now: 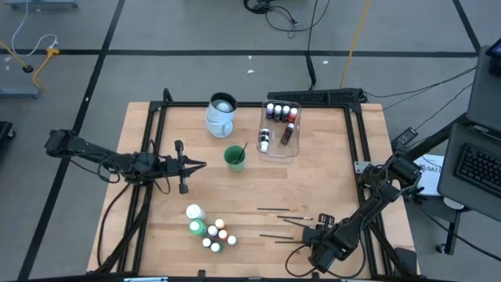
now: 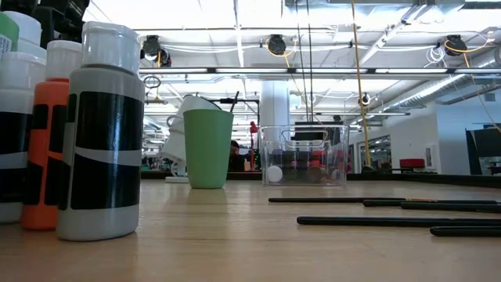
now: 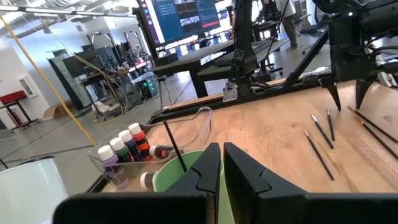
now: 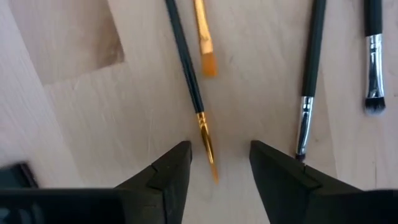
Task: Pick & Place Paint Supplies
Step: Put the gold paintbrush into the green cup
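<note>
wooden table (image 1: 235,192): work surface for all items.
clear tub (image 1: 280,131): well beyond the left gripper (image 1: 200,165), fingers together and empty; already holds several small paint bottles (image 1: 279,110), likely the drop-off.
green cup (image 1: 234,157): just ahead of the left gripper, one brush standing inside.
bottle cluster (image 1: 210,229): well to the side of the right gripper (image 4: 214,163), awaiting collection.
loose brushes (image 1: 286,210): flat beneath it.
gold-tipped brush (image 4: 189,81): tip between its parted fingers, seemingly lined up for pickup.

arms: two, dark/black, slim jointed links | cables: black, looped along both | left gripper (image 1: 197,165): tapered pointed black fingers | right gripper (image 4: 217,165): angular matte-black fingers
</note>
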